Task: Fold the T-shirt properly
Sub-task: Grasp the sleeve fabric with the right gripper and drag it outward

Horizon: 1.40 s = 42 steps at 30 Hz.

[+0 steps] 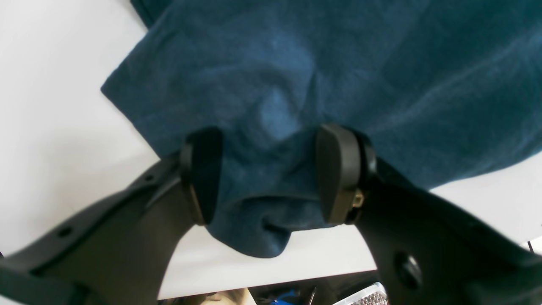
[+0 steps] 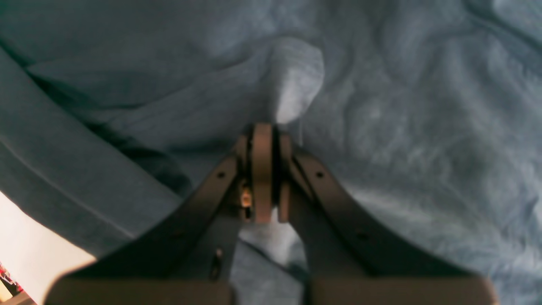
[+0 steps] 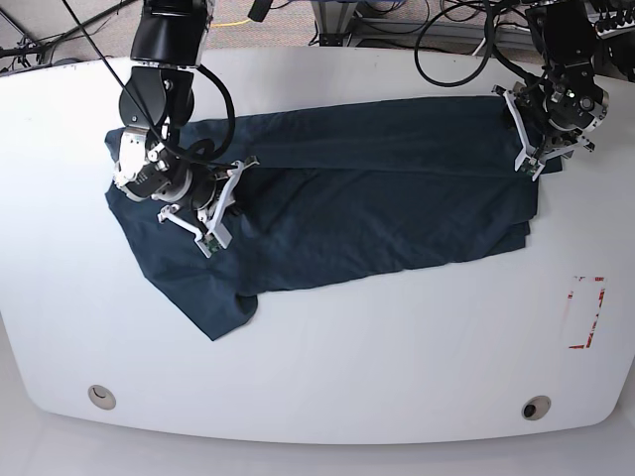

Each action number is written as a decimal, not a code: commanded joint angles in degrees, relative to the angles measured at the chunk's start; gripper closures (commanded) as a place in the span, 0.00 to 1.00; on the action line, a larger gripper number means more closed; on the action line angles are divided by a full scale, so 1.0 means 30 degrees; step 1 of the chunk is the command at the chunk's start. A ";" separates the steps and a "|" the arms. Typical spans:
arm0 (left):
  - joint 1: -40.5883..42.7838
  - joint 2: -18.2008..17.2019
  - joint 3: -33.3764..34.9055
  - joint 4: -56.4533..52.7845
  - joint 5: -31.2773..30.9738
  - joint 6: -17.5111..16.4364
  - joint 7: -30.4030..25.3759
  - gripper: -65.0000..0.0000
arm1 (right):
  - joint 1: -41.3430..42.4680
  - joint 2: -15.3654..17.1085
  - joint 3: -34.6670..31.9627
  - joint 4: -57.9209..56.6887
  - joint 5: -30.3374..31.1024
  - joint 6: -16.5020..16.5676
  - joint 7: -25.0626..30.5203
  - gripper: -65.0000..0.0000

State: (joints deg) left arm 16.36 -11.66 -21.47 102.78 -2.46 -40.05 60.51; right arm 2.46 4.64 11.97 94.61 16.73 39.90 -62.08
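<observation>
One T-shirt sprawls across the white table, body from nine to three o'clock. Two arms work it. The right gripper is pinched tight on a ridge of cloth; the left gripper stands wide astride a corner. I'd close the left before lifting, then raise both evenly.

The dark navy T-shirt lies spread, partly folded and wrinkled.

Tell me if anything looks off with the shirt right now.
The T-shirt lies skewed and rumpled on the table, one sleeve sticking out toward the front edge. Nothing looks torn or spilled.
</observation>
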 commanded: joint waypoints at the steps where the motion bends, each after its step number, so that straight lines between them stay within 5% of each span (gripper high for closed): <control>1: 0.0012 -0.0172 -0.0036 0.0157 0.0102 0.0018 0.0035 0.49 | 0.0719 0.0225 0.0099 0.0332 0.0210 0.0033 0.0314 1.00; 20: 0.0217 -0.0201 0.0433 0.0157 0.0102 0.0018 0.0035 0.49 | 0.3942 0.0225 0.0128 -0.2276 0.0181 0.0033 0.0460 1.00; 42: 0.0569 -0.0230 0.0550 0.0157 0.0102 0.0018 0.0035 0.49 | 0.5935 0.0107 0.0128 -0.5294 0.0181 0.0033 0.2863 1.00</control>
State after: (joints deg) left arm 17.61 -12.10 -19.97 103.02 -2.39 -39.90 59.68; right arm 17.82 4.89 12.19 78.81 16.60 39.90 -56.69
